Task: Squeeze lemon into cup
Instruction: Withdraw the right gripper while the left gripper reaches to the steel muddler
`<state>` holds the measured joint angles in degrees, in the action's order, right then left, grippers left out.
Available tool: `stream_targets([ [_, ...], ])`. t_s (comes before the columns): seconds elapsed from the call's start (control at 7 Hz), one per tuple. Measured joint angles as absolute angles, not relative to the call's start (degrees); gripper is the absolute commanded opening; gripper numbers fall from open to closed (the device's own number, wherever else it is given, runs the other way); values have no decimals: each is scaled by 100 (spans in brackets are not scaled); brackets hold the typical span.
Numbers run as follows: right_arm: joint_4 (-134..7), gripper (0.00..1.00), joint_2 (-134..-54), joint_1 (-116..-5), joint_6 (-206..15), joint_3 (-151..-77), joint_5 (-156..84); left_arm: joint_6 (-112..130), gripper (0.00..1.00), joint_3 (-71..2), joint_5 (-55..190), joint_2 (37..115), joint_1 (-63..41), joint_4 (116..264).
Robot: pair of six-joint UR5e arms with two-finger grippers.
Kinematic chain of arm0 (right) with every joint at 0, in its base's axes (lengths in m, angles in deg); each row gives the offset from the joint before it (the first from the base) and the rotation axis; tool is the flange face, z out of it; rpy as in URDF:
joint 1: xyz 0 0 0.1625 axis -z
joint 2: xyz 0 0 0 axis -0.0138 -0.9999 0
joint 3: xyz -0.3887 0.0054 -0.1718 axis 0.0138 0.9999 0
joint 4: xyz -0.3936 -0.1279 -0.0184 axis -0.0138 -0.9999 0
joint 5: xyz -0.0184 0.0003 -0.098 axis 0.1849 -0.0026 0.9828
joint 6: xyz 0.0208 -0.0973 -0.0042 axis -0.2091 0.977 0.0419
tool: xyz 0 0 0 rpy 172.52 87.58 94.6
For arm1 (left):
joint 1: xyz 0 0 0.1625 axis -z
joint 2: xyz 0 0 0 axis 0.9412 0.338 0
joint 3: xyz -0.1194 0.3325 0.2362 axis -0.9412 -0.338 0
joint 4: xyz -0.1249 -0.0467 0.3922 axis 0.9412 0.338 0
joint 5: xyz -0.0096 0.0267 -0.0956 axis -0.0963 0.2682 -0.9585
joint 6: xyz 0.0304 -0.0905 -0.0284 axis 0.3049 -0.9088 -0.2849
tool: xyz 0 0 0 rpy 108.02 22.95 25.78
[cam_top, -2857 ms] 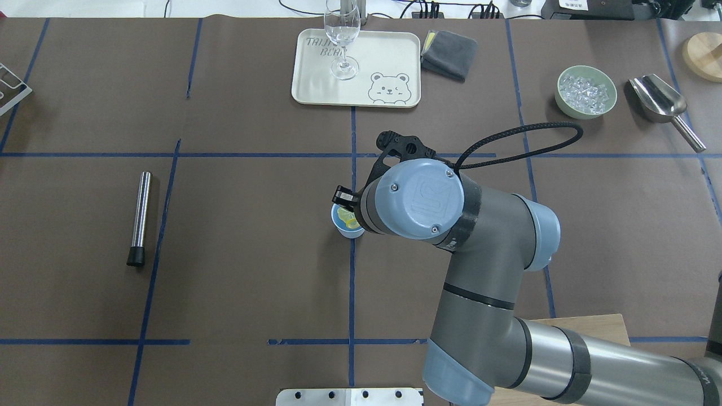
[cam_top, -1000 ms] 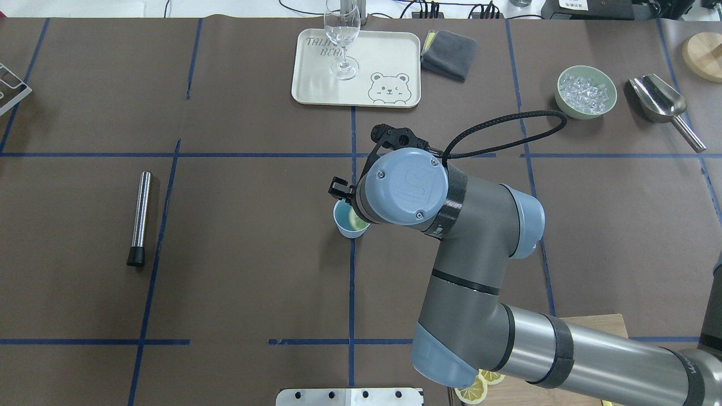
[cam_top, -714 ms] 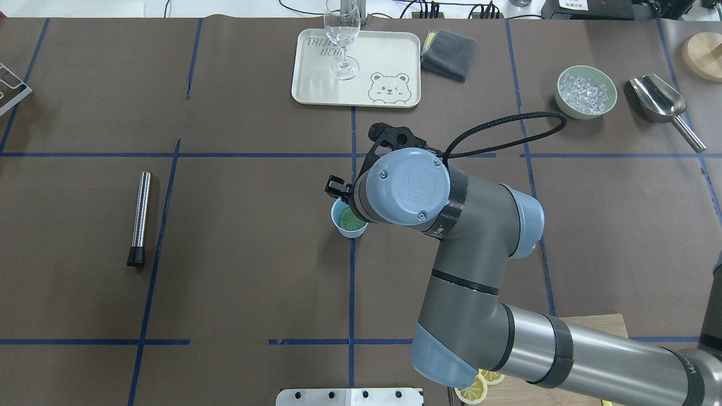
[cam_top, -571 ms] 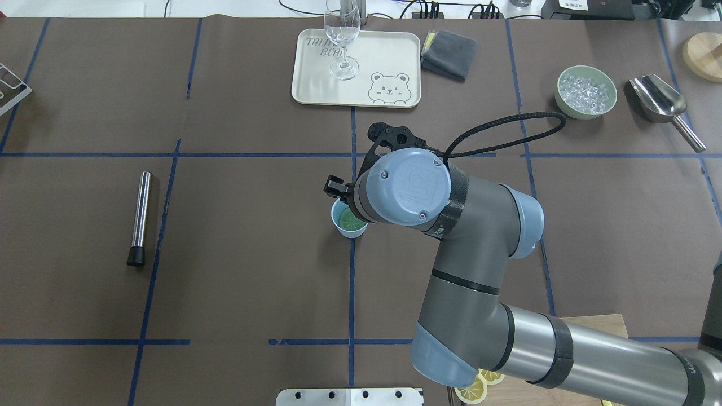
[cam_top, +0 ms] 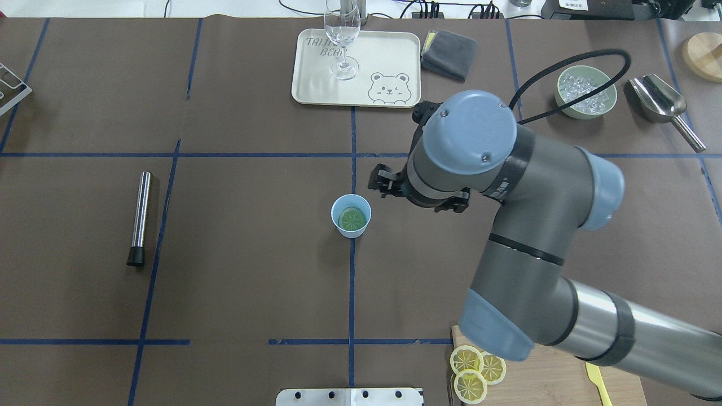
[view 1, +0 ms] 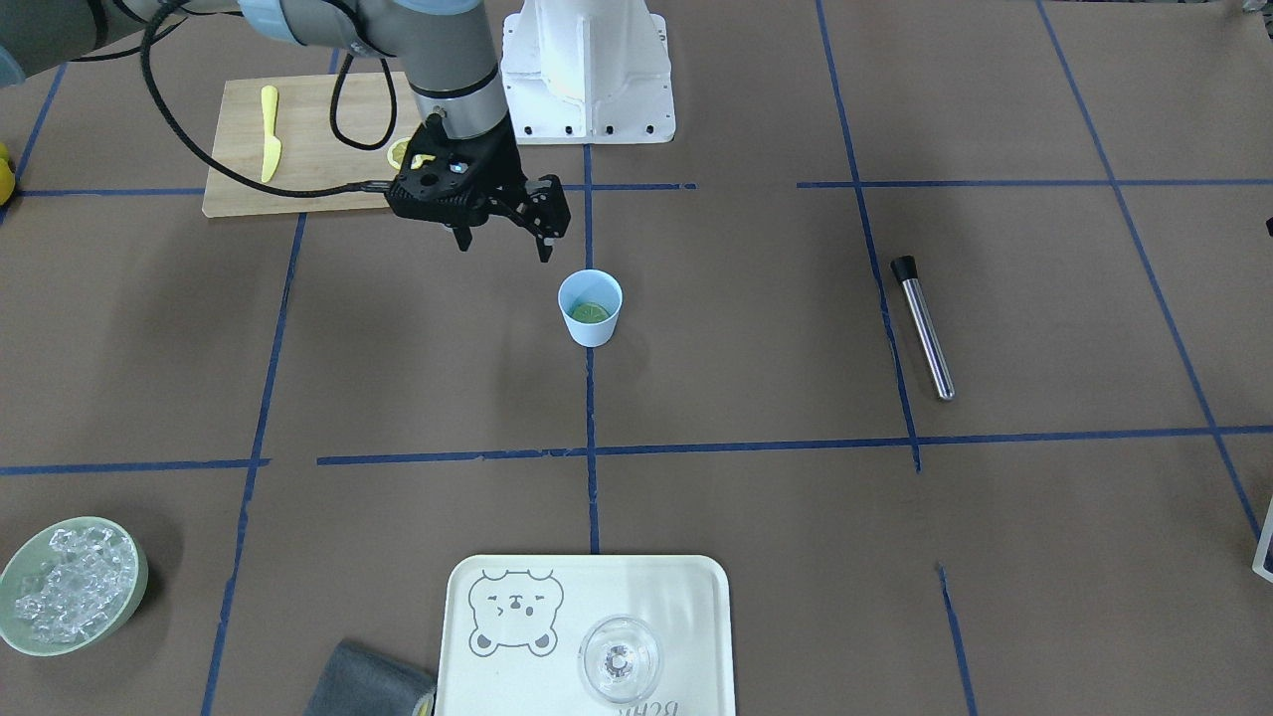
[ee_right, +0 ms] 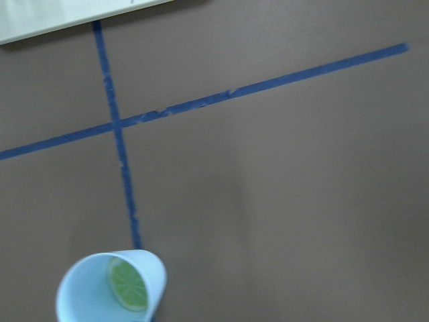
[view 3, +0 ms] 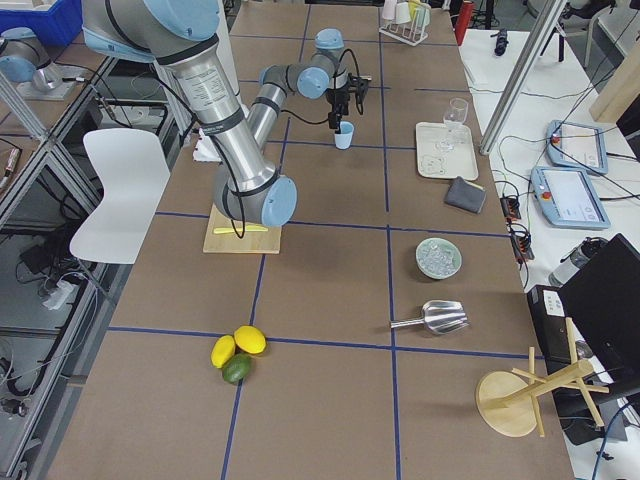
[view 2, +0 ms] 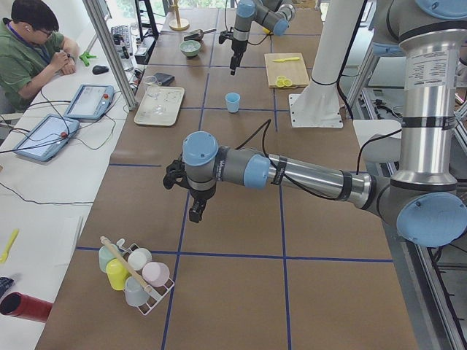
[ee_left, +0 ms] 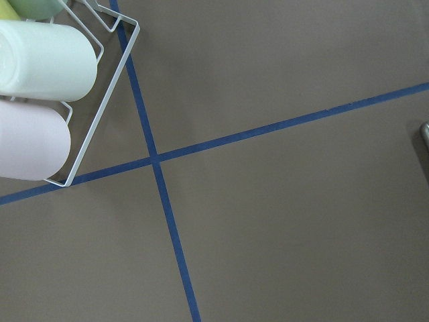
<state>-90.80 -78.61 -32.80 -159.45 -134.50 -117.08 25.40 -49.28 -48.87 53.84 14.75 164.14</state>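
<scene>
Near table centre, on a blue tape line: light-blue cup (view 1: 590, 333), upright, mouth open to the ceiling. Holds the lemon slice (view 1: 589, 312) lying flat at the bottom, greenish against the blue wall, segment pattern plain from overhead. Same slice seen through the right wrist camera, low inside the cup, toward one side.

To the robot's right of the cup, apart from it: right gripper (view 1: 502, 239), raised above the paper, pointing down. Fingers spread wide, nothing between them, no contact with cup or slice.

Behind that gripper, by the robot's base: wooden cutting board (view 1: 308, 149) carrying a yellow toy knife (view 1: 268, 134) and three more lemon slices (cam_top: 474, 369) in a cluster at its corner.

On the robot's left side, well apart from the cup: steel muddler (view 1: 922, 326) with a black tip, lying flat beside a tape line.

At the far edge: bear-print tray (view 1: 686, 597) bearing a stemmed glass (view 1: 619, 658); grey folded cloth (cam_top: 449, 53) just beside the tray; pale-green bowl of ice (cam_top: 585, 91) and metal scoop (cam_top: 660, 101) further toward the robot's right.

At the table's left end: left gripper (view 2: 195, 211) hanging over bare paper, near a wire rack of pastel cups (view 2: 135, 273). Open or closed: cannot tell from the side view alone.
</scene>
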Motion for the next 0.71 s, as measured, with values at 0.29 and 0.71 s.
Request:
stream_targets([
  [0.29, -9852, 100, -8495, -3825, -14645, -14278, -12028, 1547, 100, -5435, -4636, 5415, 815, 16416],
  [0.71, -9916, 100, -9484, -5244, -12698, -14651, -13183, -13, 100, -5734, -4342, 5668, -357, 16407],
])
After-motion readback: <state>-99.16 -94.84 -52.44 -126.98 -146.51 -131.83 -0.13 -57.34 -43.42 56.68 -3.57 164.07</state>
